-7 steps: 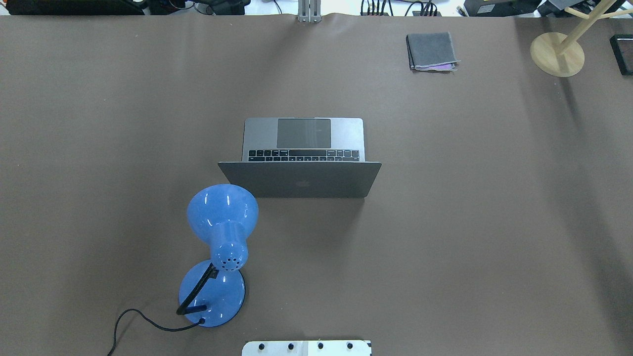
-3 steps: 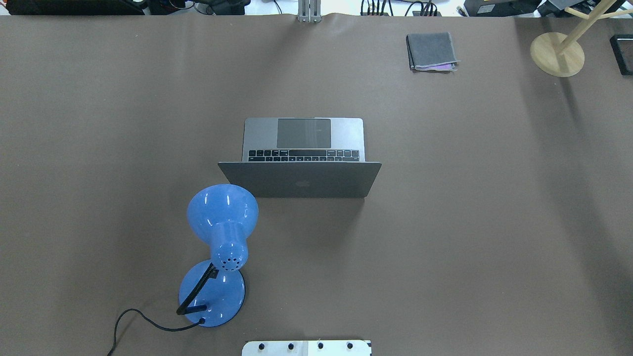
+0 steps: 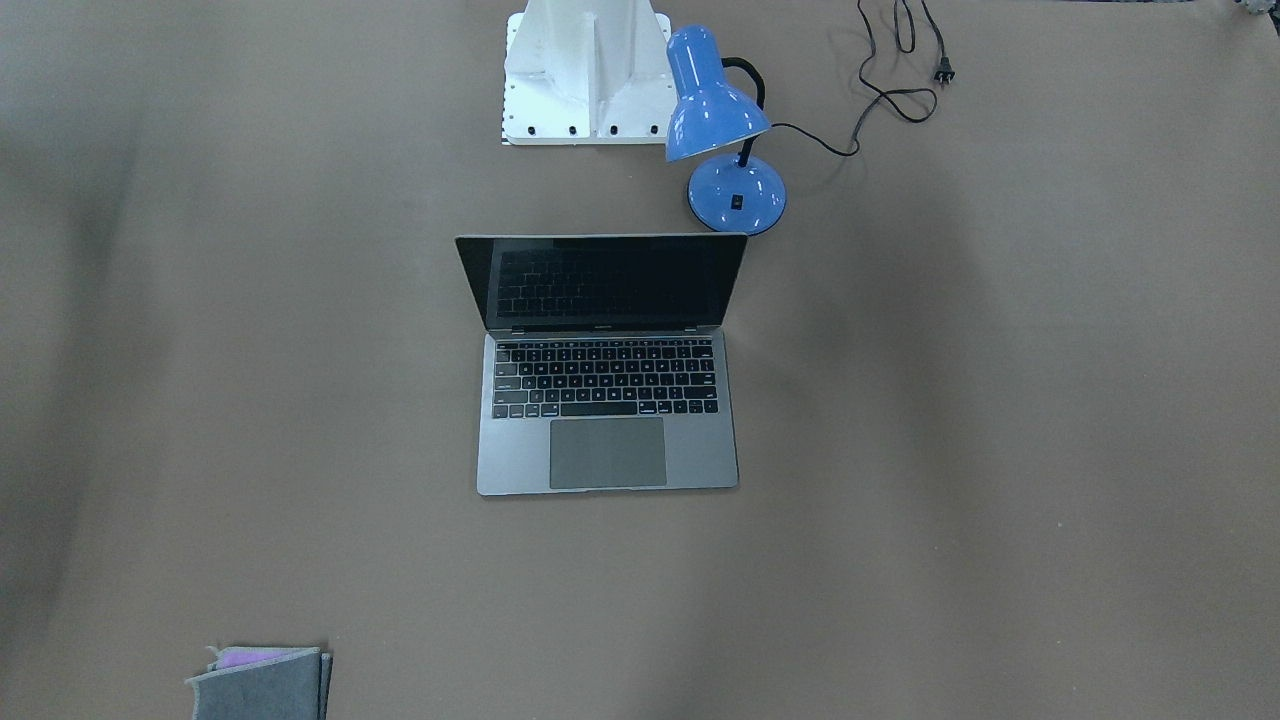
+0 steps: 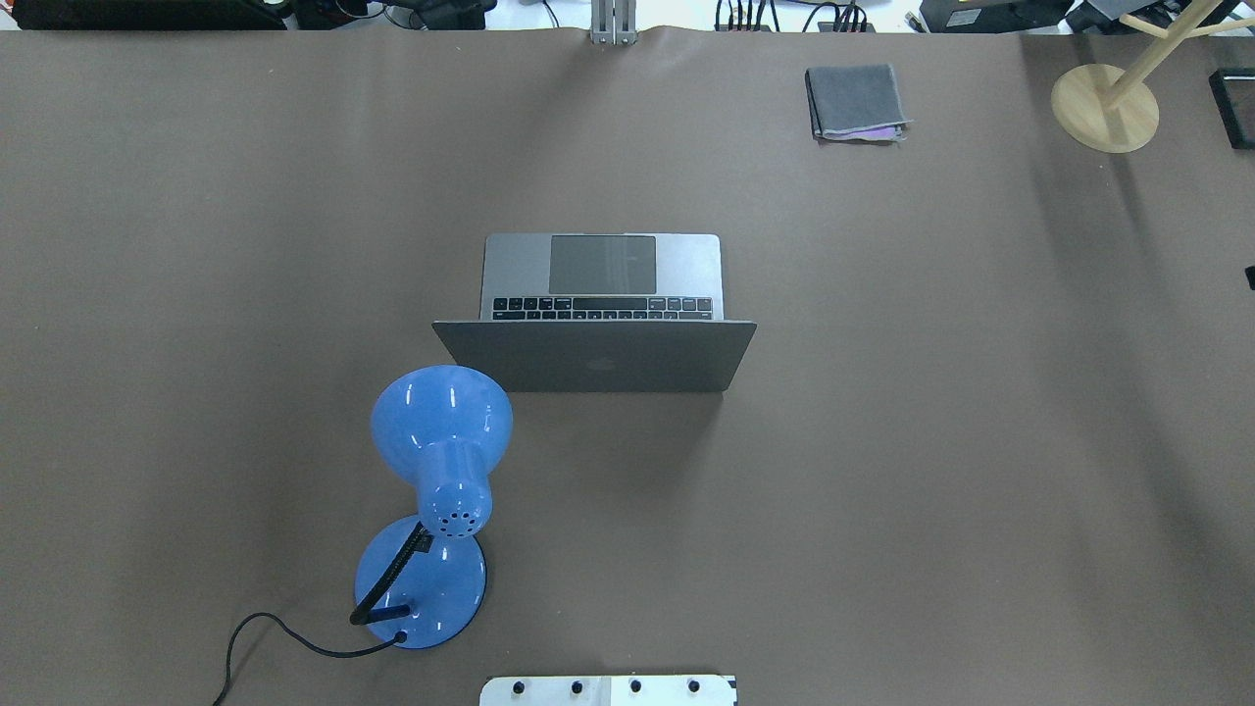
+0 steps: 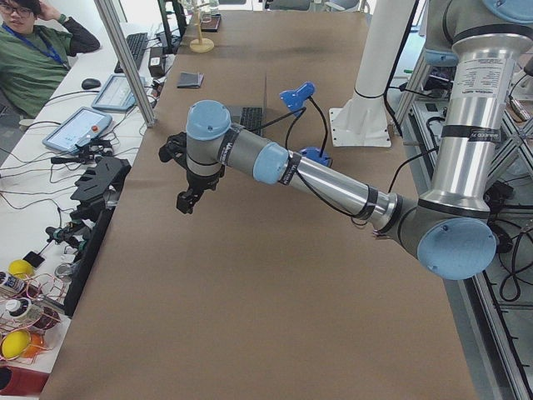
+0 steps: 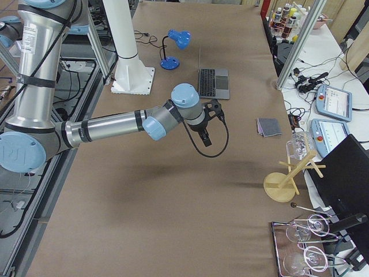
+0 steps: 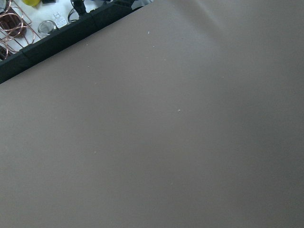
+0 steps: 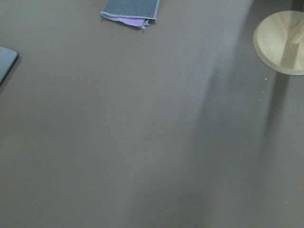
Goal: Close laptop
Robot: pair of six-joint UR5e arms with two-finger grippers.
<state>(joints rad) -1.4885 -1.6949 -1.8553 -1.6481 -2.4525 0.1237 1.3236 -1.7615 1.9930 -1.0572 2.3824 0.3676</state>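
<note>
At the far left, off the overhead view, the left gripper [image 5: 188, 201] hangs in the air over the brown table [image 4: 882, 441] near its left end. It shows only in the side view, its jaws stand wide open, and nothing can be seen in them; its wrist camera looks down on bare table. Next comes a blue desk lamp [image 4: 443, 431], its shade leaning toward the laptop's near left corner and its black cord [image 4: 265, 628] trailing toward the robot. At the middle of the table sits the laptop [image 4: 594, 355], open, with the lid raised and its logo side turned to the robot, the keyboard and trackpad facing away, and the screen dark [image 3: 607, 280]. Well to the right, near the far edge, lies 1 folded grey cloth [image 4: 855, 101], and beyond it the round base of a wooden stand [image 4: 1104, 108]. The right gripper [image 6: 206, 137] hangs above the table toward its right end, touching nothing; its jaws are wide open.
</note>
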